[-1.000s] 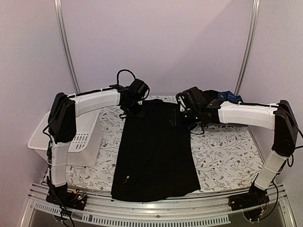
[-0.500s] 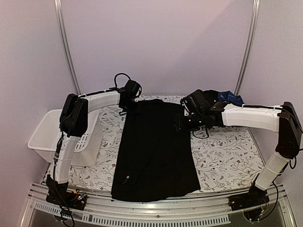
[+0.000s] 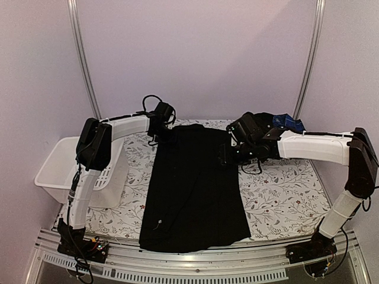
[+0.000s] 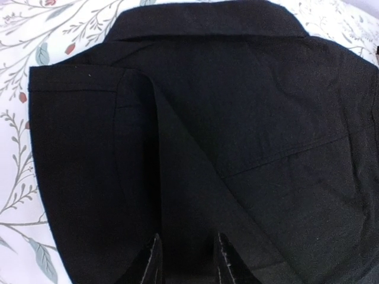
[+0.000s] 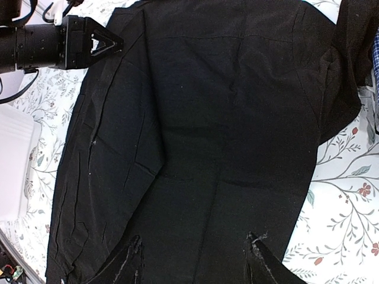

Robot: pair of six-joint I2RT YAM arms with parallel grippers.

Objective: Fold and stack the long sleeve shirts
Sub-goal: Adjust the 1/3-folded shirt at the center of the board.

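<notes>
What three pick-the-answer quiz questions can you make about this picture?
1. Where is the white basket?
A) at the table's left edge
B) in its middle
C) at its right edge

2. What colour is the spread-out shirt?
A) red
B) black
C) yellow

3. How does that shirt lie?
A) rolled in a ball
B) hanging up
C) flat on the table

Answers:
1 A, it sits far left in the top view.
2 B, every view shows black cloth.
3 C, it lies flat along the flowered tabletop.

left arm [image 3: 127, 125]: reaching forward, jaws narrow | right arm [image 3: 308, 145]: jaws wide
</notes>
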